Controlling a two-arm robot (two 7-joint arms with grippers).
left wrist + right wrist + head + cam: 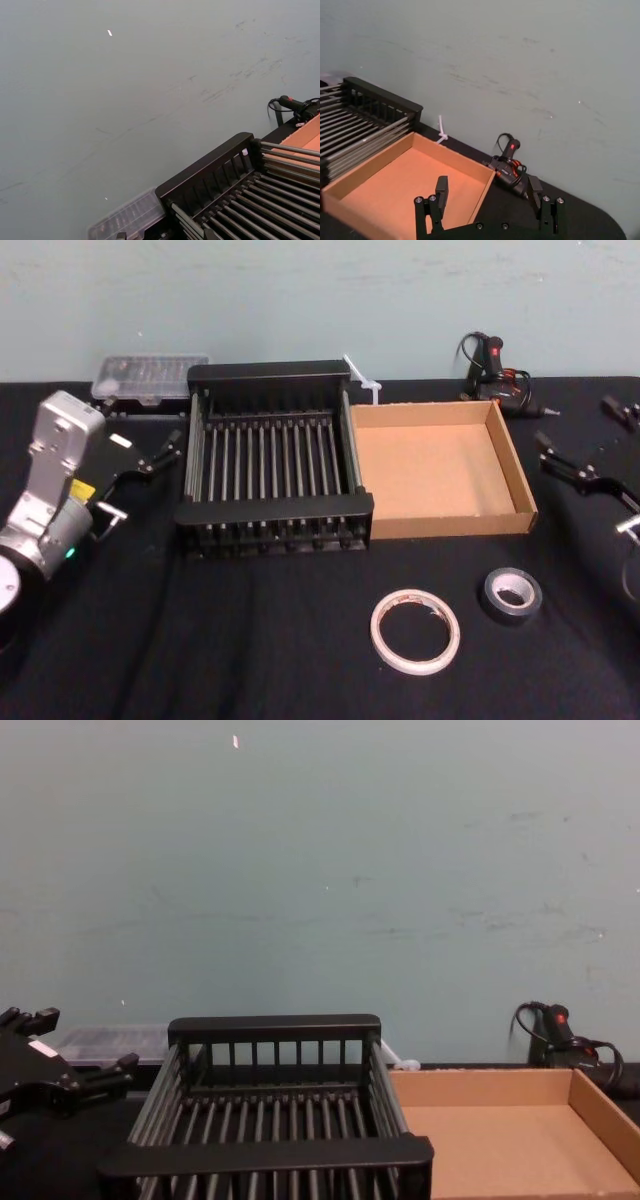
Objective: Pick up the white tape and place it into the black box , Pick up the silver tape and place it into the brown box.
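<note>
We see the white tape point(415, 631) — a thin pale ring with an open centre — lying flat near the counter's point(250, 640) front edge, the silver tape point(512, 595) just beside it, dark-banded. Both hands — left hand point(150, 457), right hand point(487, 192) — are spread open, holding nothing, flanking the black box point(273, 510) and brown box point(440, 525).
</note>
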